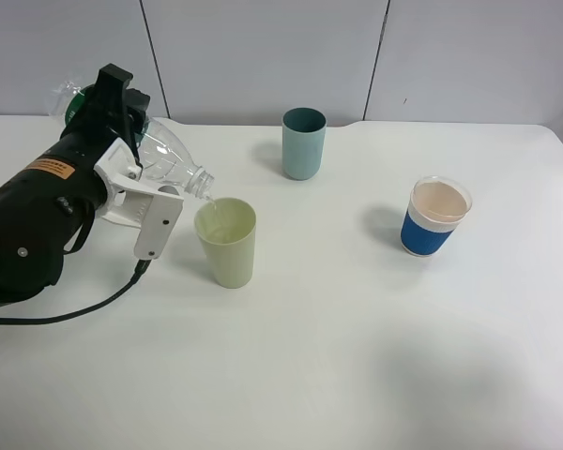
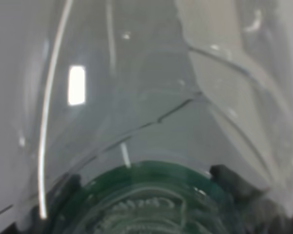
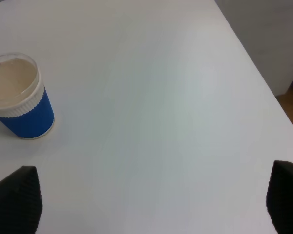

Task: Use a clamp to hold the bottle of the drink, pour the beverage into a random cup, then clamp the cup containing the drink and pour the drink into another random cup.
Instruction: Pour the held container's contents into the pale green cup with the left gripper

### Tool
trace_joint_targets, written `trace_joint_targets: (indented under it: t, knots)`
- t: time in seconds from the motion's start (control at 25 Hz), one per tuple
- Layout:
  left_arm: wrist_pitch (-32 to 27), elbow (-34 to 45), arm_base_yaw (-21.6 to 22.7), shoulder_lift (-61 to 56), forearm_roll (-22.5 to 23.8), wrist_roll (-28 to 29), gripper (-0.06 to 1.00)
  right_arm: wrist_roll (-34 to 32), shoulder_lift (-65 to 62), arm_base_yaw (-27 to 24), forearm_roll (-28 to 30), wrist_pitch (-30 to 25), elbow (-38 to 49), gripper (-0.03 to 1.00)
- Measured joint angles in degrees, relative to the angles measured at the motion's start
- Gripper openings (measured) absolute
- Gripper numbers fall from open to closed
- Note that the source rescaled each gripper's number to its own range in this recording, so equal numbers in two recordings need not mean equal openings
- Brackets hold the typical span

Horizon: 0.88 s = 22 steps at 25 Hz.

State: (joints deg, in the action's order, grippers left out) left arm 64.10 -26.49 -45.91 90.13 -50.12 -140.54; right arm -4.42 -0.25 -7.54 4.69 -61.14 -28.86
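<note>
My left gripper [image 1: 124, 142] is shut on the clear ribbed bottle [image 1: 164, 155] and holds it tipped almost flat. The bottle mouth hangs just over the rim of the pale yellow-green cup [image 1: 226, 242], and a thin trickle of clear beverage [image 1: 211, 199] runs into it. The bottle wall [image 2: 146, 112] and its green label band [image 2: 146, 195] fill the left wrist view. The teal cup [image 1: 303, 142] stands upright behind, near the table's back. My right gripper [image 3: 151, 202] shows only in its wrist view, open and empty, with its fingertips [image 3: 17, 200] far apart.
A white cup with a blue sleeve [image 1: 435, 217] stands at the right, also seen ahead of the right gripper [image 3: 20, 97]. The table's right edge [image 3: 254, 73] drops to the floor. A black cable [image 1: 84, 309] trails from the left arm across the table.
</note>
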Motion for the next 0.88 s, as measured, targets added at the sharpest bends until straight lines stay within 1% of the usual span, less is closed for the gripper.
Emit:
trace_joint_targets:
  t: [0.16, 0.64, 0.76, 0.88]
  knots:
    - [0.0, 0.0, 0.0, 0.0, 1.0, -1.4, 0.09, 0.0, 0.0, 0.0, 0.0, 0.0, 0.0, 1.0]
    - [0.2, 0.0, 0.0, 0.0, 2.2, -6.9, 0.09, 0.0, 0.0, 0.0, 0.0, 0.0, 0.0, 1.0]
    - [0.2, 0.0, 0.0, 0.0, 2.5, -6.0, 0.09, 0.0, 0.0, 0.0, 0.0, 0.0, 0.0, 1.0]
    - [0.2, 0.0, 0.0, 0.0, 2.5, -1.4, 0.09, 0.0, 0.0, 0.0, 0.0, 0.0, 0.0, 1.0]
